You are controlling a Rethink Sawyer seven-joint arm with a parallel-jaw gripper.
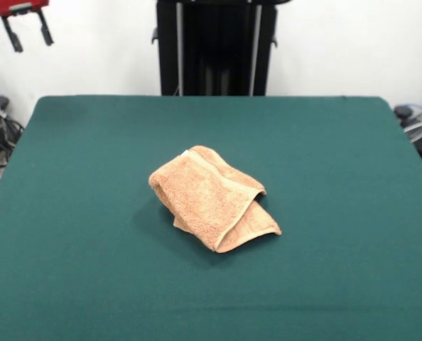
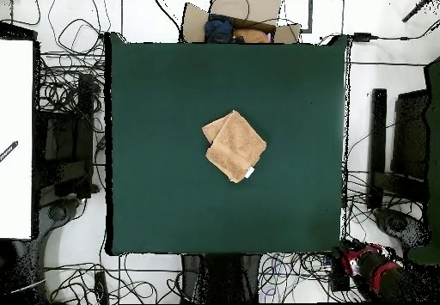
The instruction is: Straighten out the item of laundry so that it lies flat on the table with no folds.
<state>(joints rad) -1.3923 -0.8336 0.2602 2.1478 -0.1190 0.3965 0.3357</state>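
Observation:
The item of laundry (image 1: 211,197), a peach-orange terry towel, lies near the middle of the green table (image 1: 83,213), folded over on itself into a thick rumpled packet. From above, the towel (image 2: 235,145) appears as two overlapping layers with a white tag (image 2: 249,173) at one corner, on the table (image 2: 155,104). My gripper (image 1: 28,32) hangs high at the top left of the front view, off the table's edge and far from the towel. It is open and holds nothing. The red arm (image 2: 369,263) shows past the table's corner in the overhead view.
A cardboard box (image 2: 243,22) holding cloth items stands just beyond one table edge. Cables (image 2: 73,87) cover the floor around the table. The black pedestal (image 1: 214,46) rises behind the far edge. A white panel (image 2: 17,138) sits off to the side.

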